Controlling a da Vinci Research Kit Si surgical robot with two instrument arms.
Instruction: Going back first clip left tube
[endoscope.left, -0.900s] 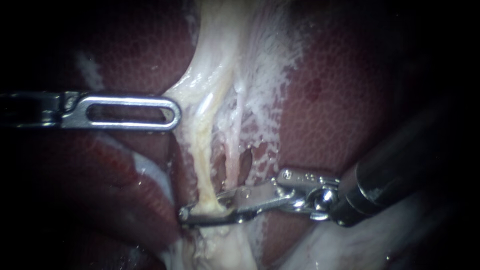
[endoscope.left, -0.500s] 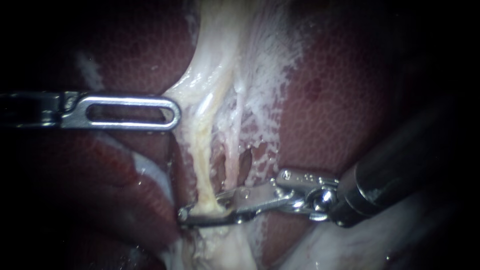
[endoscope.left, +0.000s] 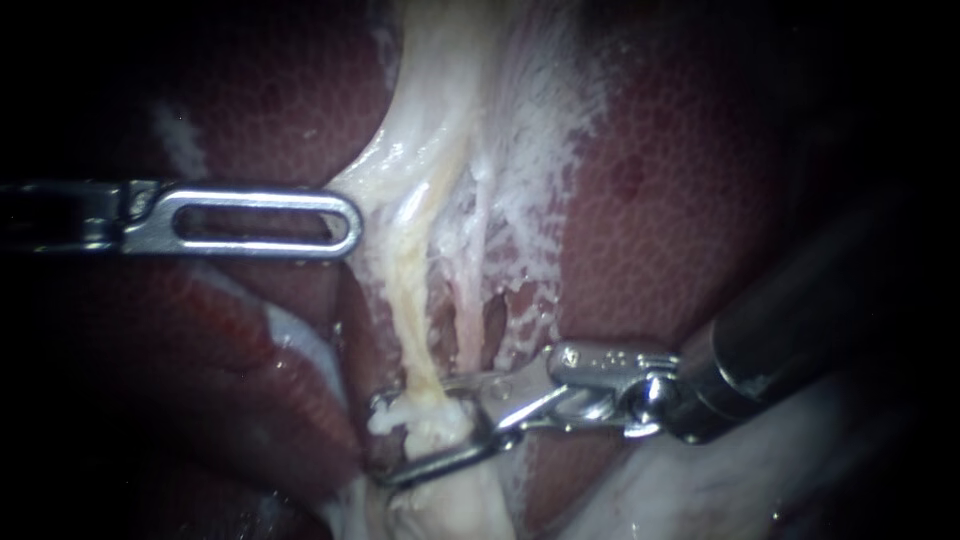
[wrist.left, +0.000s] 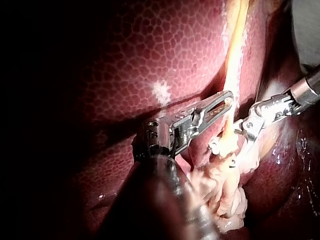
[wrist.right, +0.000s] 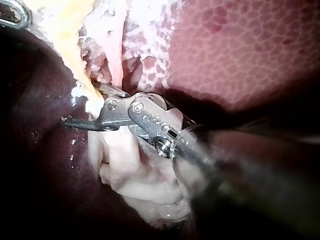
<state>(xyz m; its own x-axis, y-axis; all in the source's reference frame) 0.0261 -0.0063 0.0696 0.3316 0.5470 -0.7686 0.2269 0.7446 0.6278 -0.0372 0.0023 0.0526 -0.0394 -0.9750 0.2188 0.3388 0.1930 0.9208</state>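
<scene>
Liver (endoscope.left: 680, 220), dark red and mottled, fills the background on both sides of a pale central strip of membrane (endoscope.left: 530, 130). Two cords run down this strip: the yellowish left tube (endoscope.left: 405, 290) and, just beside it, the thinner pinkish right tube (endoscope.left: 466, 325). A lump of pale tissue (endoscope.left: 440, 505) lies under their lower ends.

The left instrument (endoscope.left: 350, 222) comes in level, its slotted jaws lying together and gripping the edge of the pale tissue beside the left tube. Their tip is just beside the upper stretch of the left tube, and the left wrist view shows it touching that tube.

The right instrument (endoscope.left: 386, 440) reaches across lower down, its jaws spread in a clear V. The left tube passes between them, crossing the upper jaw, while the lower jaw lies against the pale lump. Whether a clip sits on the tube there cannot be told.
</scene>
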